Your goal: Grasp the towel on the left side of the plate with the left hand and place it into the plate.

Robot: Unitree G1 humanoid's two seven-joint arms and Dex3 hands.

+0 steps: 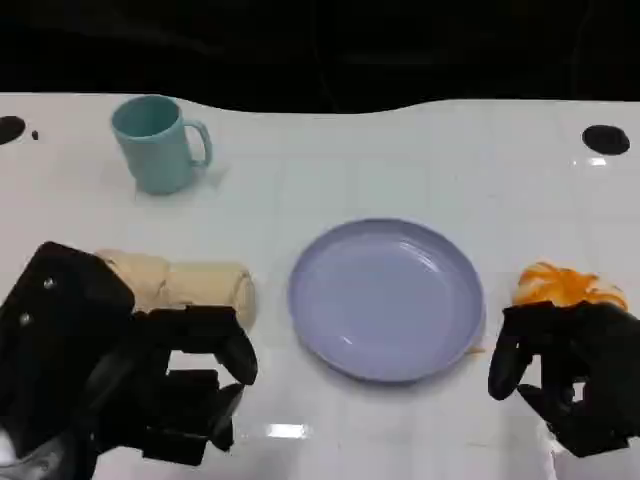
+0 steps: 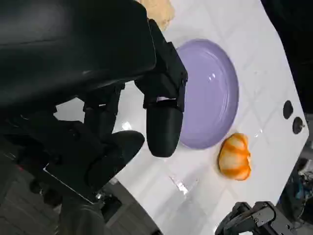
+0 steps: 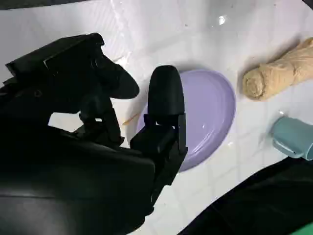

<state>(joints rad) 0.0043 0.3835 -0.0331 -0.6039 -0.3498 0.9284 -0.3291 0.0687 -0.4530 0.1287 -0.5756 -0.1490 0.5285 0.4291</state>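
the black left hand (image 1: 165,385) was nearly shut, fingertips close together, holding nothing, just short of the rolled beige cloth towel (image 1: 195,288). the towel lay on the white table (image 1: 400,160), left of the round lilac plate (image 1: 386,298). recommended: close over the roll's middle, lift clear of the rim.

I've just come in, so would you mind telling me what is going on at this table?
The robot is set to move the rolled beige towel into the lavender plate with its left hand. That hand hovers just in front of the towel, fingers nearly shut, holding nothing. The plate has nothing in it. The right hand sits idle near an orange object on the plate's other side. A teal mug stands farther back.
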